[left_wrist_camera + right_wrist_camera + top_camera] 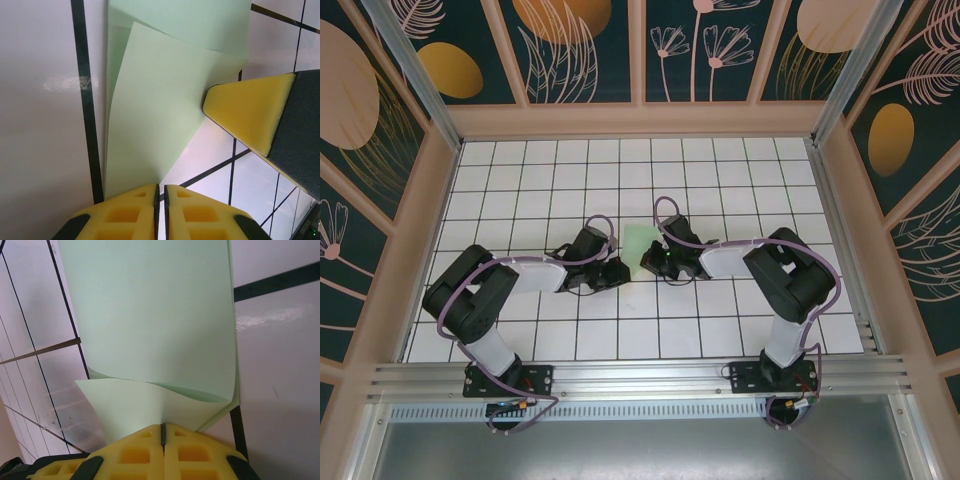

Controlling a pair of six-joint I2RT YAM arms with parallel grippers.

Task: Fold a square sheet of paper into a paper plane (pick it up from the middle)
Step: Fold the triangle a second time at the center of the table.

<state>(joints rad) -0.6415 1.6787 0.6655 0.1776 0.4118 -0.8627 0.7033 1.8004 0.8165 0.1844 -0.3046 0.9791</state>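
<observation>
The far half of the table (620, 165) lay open from the arms to the back wall (640, 120). The near strip of tiles between the two bases, ahead of the metal rail (640, 378), was open too. The middle was crowded: the left claw (620, 273) and right claw (647, 265) met almost tip to tip. Only the right claw was pinched onto the square sheet of paper (640, 242), whose raised flap stood between them. The left arm (525, 272) and right arm (740, 262) lay low across the tiles, barring sideways passage there. Side walls (420, 240) hemmed both edges. Bare tile showed on each outer side of the paper.
</observation>
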